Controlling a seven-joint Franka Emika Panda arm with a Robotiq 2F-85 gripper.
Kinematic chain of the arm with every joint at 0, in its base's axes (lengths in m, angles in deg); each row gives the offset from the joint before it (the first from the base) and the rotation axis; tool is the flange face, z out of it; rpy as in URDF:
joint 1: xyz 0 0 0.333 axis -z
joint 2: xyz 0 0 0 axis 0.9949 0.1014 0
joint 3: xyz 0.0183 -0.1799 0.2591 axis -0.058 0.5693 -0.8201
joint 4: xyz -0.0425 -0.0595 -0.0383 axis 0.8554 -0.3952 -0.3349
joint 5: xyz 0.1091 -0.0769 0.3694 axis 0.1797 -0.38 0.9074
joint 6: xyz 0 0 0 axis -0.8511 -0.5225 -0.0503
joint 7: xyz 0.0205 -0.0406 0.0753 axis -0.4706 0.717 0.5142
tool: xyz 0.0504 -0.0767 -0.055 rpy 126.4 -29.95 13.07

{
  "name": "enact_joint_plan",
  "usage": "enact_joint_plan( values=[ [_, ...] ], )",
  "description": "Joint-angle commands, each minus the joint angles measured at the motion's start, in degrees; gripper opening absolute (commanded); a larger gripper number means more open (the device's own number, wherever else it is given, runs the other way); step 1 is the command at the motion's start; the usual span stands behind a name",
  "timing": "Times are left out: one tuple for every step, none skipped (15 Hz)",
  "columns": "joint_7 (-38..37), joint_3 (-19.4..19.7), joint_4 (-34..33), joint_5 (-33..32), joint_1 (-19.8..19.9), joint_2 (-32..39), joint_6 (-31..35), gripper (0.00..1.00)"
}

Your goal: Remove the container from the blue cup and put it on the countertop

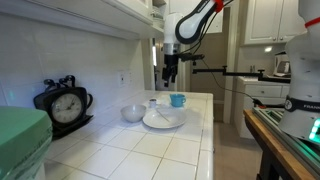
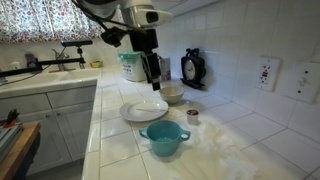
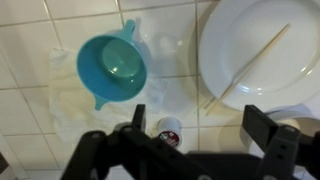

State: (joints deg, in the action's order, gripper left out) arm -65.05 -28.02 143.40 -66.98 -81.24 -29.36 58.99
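The blue cup stands empty on the white tiled countertop; it shows in both exterior views. The container, a tiny whitish pod with a dark top, stands on the countertop outside the cup, between cup and plate, partly hidden by my gripper's body. It also shows in both exterior views. My gripper is open and empty. It hangs well above the counter, with the container just inside its left finger.
A flat white plate with a thin wooden stick lies beside the cup. A white bowl and a black clock stand nearer the wall. A sink lies further along the counter.
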Motion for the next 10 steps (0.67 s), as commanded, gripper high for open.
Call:
enact_joint_plan(
  values=[
    [1.4, -1.3, 7.2, -0.3, 0.5, -13.2, -8.1, 1.00],
    [1.6, -1.8, 6.8, 0.0, 0.6, -15.7, -14.2, 1.00],
    [1.8, -2.2, 6.6, 0.4, 0.7, -17.7, -17.9, 1.00],
    [1.6, -2.6, 5.6, 0.5, 0.8, -19.3, -22.6, 1.00],
    [1.3, -2.9, 5.0, 0.3, 0.9, -20.5, -25.5, 1.00],
    [0.6, -3.0, 5.1, 0.3, 1.0, -19.1, -22.3, 1.00],
    [0.6, -3.1, 5.0, 0.3, 1.0, -20.5, -24.4, 1.00],
    [0.6, -3.1, 5.1, 0.3, 1.0, -21.0, -25.1, 1.00],
    [0.6, -3.1, 5.1, 0.3, 1.0, -20.9, -25.3, 1.00],
    [0.6, -3.1, 5.1, 0.3, 1.1, -20.6, -25.3, 1.00]
  ],
)
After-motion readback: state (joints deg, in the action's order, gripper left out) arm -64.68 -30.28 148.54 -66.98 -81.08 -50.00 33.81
